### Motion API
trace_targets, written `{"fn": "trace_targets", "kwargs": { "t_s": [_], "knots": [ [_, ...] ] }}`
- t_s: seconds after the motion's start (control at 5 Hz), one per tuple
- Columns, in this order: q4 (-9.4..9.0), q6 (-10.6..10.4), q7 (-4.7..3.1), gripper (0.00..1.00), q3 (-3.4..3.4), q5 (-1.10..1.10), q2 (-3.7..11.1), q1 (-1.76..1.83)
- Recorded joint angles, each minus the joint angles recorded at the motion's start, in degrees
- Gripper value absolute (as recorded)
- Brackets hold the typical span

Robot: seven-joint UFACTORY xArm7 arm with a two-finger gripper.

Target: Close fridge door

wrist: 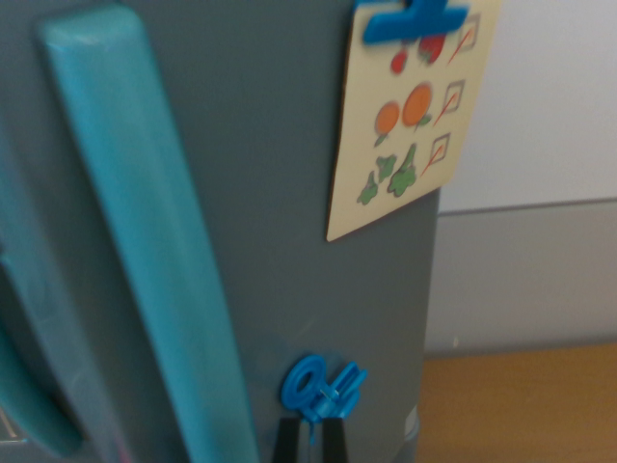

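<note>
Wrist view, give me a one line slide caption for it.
Wrist camera close to grey fridge door with teal handle, clipped produce checklist and blue hook.

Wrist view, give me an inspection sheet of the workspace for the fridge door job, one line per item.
Surface: wooden surface at lower right, bare where visible.
Job's things: grey fridge door takes up the left and middle of the frame; teal handle runs diagonally down it. Whether the door is shut cannot be told.
Clutter: checklist card with fruit and vegetable pictures under a blue clip; blue hook low on the door.
End effector: two dark fingertips at the bottom edge beside the hook; state unclear.
Cables: nothing seen.
Surroundings: pale wall at right.
</note>
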Motion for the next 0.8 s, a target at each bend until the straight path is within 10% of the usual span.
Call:
{"fn": "trace_targets", "kwargs": {
  "t_s": [0.2, 0.8],
  "knots": [
    [2.27, 0.0, 0.00, 1.00, 0.00, 0.00, 4.47, 0.00],
    [4.41, -0.1, 0.00, 1.00, 0.21, 0.00, 8.19, 0.02]
  ]
}}
